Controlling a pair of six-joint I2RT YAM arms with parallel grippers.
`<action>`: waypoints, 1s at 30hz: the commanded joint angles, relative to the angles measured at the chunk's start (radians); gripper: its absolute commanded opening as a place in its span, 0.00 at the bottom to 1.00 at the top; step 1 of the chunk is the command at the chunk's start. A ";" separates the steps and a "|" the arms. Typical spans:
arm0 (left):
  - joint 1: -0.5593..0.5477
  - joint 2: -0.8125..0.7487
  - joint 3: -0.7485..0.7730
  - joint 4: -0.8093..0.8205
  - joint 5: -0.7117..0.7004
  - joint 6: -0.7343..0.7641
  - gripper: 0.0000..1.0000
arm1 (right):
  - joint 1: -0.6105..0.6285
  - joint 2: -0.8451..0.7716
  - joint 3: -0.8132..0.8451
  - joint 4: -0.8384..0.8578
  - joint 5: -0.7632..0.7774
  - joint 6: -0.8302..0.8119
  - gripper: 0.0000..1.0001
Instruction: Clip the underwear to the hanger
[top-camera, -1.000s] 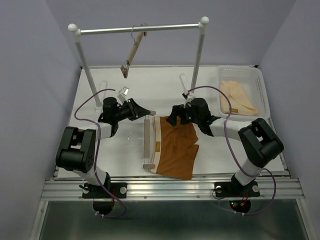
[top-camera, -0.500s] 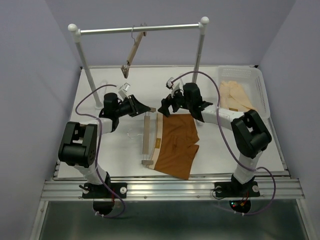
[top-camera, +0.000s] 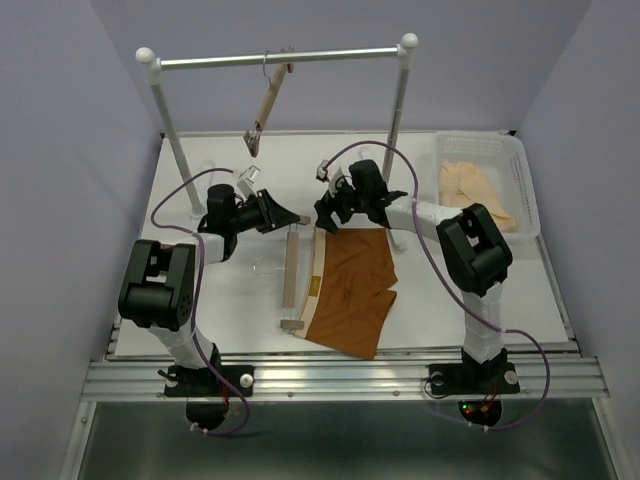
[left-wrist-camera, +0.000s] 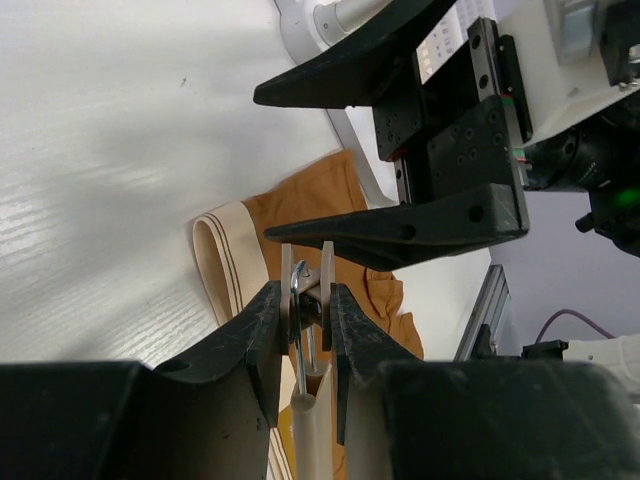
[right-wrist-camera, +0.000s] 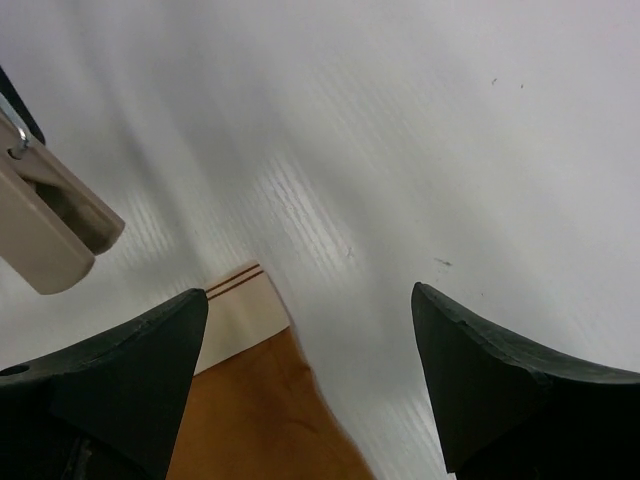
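The left gripper pinches the hanger's far clip, while the right gripper hangs wide open over the waistband corner of the underwear, which lies flat on the table just beside the hanger.

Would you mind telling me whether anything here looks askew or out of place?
The spare hanger on the rail hangs steeply tilted, one end dangling low, rather than level. Otherwise nothing stands out: the underwear lies flat beside the hanger on the table.
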 joint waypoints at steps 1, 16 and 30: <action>0.007 -0.005 0.040 0.019 0.035 0.036 0.00 | -0.012 0.055 0.109 -0.116 -0.048 -0.083 0.86; 0.007 0.012 0.057 0.011 0.059 0.050 0.00 | -0.012 0.170 0.184 -0.234 -0.088 -0.130 0.73; 0.007 0.020 0.062 0.008 0.073 0.053 0.00 | -0.002 0.190 0.163 -0.283 -0.068 -0.173 0.37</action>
